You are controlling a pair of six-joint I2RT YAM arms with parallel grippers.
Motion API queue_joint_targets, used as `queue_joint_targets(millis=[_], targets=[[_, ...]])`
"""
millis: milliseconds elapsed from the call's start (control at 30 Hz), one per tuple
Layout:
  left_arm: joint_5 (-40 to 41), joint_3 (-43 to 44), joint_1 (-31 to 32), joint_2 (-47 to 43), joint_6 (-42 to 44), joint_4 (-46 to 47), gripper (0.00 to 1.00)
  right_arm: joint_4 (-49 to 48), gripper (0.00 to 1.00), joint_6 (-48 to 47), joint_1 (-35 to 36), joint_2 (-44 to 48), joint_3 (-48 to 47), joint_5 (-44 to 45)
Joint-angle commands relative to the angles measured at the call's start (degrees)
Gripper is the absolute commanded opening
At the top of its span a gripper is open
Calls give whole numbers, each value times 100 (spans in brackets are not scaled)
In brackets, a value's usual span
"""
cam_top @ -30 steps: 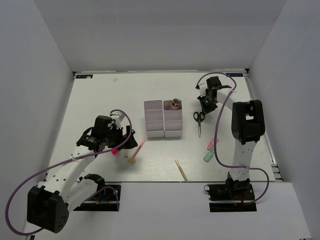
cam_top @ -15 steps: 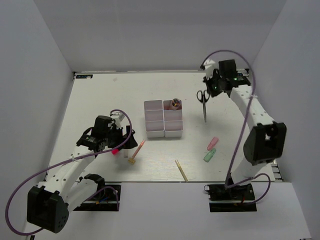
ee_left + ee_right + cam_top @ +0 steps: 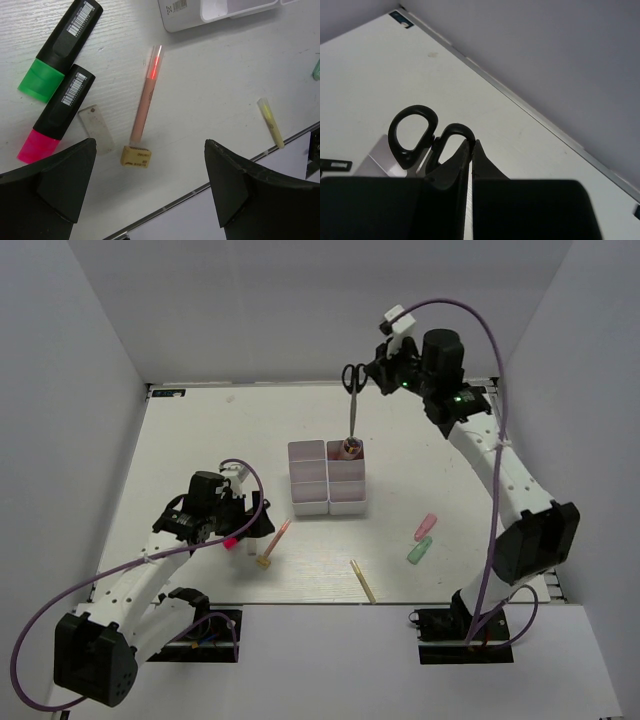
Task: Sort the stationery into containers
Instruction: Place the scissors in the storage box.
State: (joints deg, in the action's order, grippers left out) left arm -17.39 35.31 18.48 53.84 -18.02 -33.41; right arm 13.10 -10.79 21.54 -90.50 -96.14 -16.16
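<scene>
My right gripper (image 3: 368, 374) is shut on one black handle loop of the scissors (image 3: 352, 390). They hang blades down over the far right bin of the white containers (image 3: 310, 502). In the right wrist view the handles (image 3: 415, 134) sit just past my closed fingertips (image 3: 465, 150). My left gripper (image 3: 243, 525) is open and empty, held above the table. Below it lie a magenta marker (image 3: 55, 122), a green marker (image 3: 52, 55), a pink pencil (image 3: 145, 102) and a small tan piece (image 3: 135, 156). A tan pencil (image 3: 362, 580), pink marker (image 3: 426, 526) and mint-green marker (image 3: 418, 551) lie front right.
A small clear tag (image 3: 96, 129) lies beside the magenta marker. A small round brownish thing (image 3: 349, 448) sits in the far right bin. White walls enclose the table on three sides. The front table edge (image 3: 200, 187) runs just below the left gripper.
My right gripper has lifted the scissors off the table at the right and carried them up and left, to above the far right bin. The left arm has not moved.
</scene>
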Motion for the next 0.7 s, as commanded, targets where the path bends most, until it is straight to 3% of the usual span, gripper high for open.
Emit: queue_joint_targets(millis=[0, 300, 667], targets=[[130, 81, -11, -190, 79, 45, 100, -1466, 0, 288, 210, -222, 218, -535], [324, 55, -11, -287, 132, 36, 100, -2154, 0, 16, 746, -793, 833, -1055], [324, 72, -20, -234, 159, 1, 100, -2496, 0, -643, 992, -1778, 166, -1030]])
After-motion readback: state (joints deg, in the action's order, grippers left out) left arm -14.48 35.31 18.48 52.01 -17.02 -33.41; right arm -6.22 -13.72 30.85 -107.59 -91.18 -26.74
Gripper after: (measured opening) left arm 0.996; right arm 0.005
